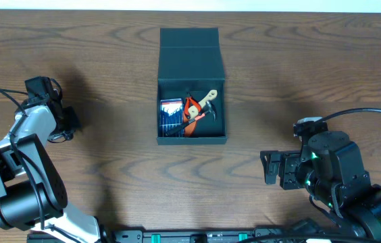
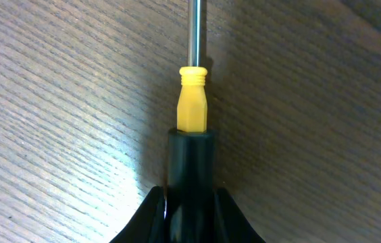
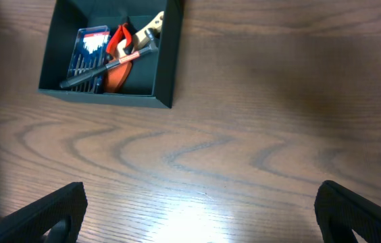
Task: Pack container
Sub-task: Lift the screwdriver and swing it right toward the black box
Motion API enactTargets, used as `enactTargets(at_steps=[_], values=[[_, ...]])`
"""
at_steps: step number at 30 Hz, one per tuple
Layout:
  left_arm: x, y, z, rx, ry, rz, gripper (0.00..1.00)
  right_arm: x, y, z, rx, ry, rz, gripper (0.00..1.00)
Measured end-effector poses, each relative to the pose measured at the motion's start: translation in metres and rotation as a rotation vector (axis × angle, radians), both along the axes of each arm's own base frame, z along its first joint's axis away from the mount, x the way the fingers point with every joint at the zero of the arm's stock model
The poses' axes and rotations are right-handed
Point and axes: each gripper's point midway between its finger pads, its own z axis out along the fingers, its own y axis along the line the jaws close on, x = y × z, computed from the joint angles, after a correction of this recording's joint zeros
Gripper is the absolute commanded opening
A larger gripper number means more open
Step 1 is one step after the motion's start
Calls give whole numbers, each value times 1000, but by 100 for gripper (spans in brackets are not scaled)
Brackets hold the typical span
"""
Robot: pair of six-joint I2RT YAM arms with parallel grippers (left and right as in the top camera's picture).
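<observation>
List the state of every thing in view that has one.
container: lid open, tools inside.
screwdriver: gripped at its black handle, outside the container.
left gripper: shut on screwdriver.
right gripper: open, empty.

Right pincer (image 1: 276, 169) black; left arm (image 1: 28, 131) silver-grey and black; right arm (image 1: 339, 165) green-lit.

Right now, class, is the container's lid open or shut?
Open. The lid is swung back off the container, and the tools inside show from overhead.
</observation>
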Motion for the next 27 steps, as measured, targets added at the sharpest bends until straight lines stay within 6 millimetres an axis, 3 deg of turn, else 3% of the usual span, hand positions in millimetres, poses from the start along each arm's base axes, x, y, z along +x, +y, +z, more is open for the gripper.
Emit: enactTargets(at_steps=[5,13,27], values=[[1,0,9,6,-20,-1,6,0,0,0,0,0,0,99],[12,-2,49,27,-131,-13,6,0,0,0,0,0,0,99],[14,-24,46,-11,-117,-67,7,0,0,0,0,0,0,99]])
